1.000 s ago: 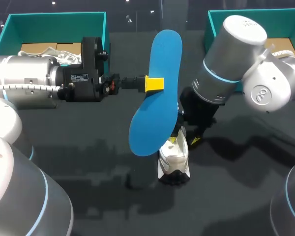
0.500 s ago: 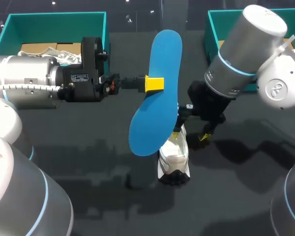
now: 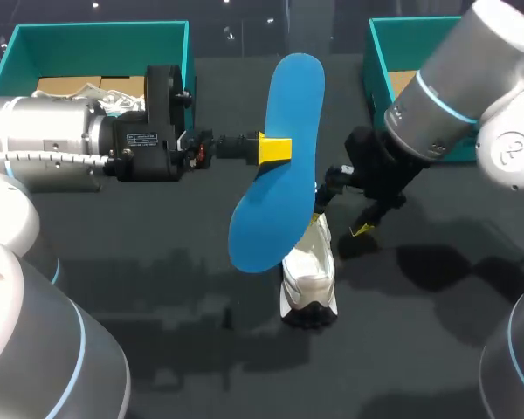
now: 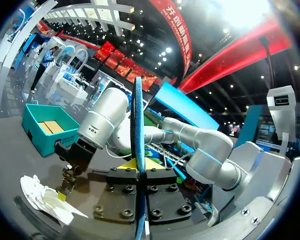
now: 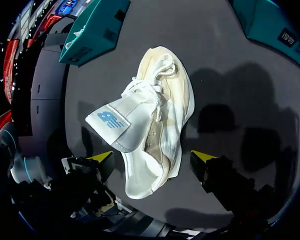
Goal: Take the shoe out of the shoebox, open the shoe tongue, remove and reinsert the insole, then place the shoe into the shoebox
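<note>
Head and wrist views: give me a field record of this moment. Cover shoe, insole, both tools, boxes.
shoe: white, on the table, tongue pulled open
insole: blue, out of the shoe, held on edge above the table
left tool: shut on the insole's middle
right tool: open above the shoe, one finger each side, not touching
left box: teal, far edge
right box: teal, far edge
</note>
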{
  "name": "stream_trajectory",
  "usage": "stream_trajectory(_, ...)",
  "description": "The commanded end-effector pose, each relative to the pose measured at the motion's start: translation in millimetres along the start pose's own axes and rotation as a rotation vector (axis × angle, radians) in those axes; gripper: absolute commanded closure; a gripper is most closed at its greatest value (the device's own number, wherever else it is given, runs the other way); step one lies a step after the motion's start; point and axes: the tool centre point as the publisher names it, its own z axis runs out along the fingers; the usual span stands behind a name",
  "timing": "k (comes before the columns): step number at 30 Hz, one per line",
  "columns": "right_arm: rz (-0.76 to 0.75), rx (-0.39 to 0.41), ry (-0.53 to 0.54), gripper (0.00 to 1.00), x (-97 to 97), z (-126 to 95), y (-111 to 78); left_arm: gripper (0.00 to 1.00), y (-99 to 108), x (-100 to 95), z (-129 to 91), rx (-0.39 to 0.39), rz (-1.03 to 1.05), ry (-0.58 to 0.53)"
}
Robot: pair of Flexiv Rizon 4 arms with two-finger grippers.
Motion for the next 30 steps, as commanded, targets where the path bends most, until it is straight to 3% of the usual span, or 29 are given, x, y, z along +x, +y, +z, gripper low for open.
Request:
stream_trajectory(1,0.015,-0.063,0.173,0.00,-19.6,-32.2,-24.2,1.00,-14.8,-3.9,1.0,-0.024,0.076,0.015)
stream_trajectory(8,0.051,-0.072,0.280,0.00,-22.2,-47.7,-22.2,1.00,-42.7,-16.1,-3.3,-0.062,0.344,0.037)
stream_trajectory(9,0.048,-0.076,0.341,0.00,-23.0,-50.2,-20.9,1.00,-47.0,-19.7,-1.9,-0.090,0.450,0.011)
stream_trajectory(11,0.059,-0.073,0.347,0.00,-23.8,-55.3,-18.3,1.00,-50.4,-33.6,4.2,-0.195,0.805,-0.126)
stream_trajectory(23,0.059,-0.073,0.347,0.00,-23.8,-55.3,-18.3,1.00,-47.0,-35.5,6.9,-0.211,0.849,-0.115)
stream_trajectory(25,0.062,-0.070,0.375,0.00,-22.7,-58.2,-15.6,1.00,-41.7,-43.2,9.6,-0.232,0.960,-0.145)
stream_trajectory(30,0.081,-0.064,0.441,0.00,-13.3,-69.6,-1.3,1.00,-30.7,-75.7,12.1,-0.197,1.142,-0.220)
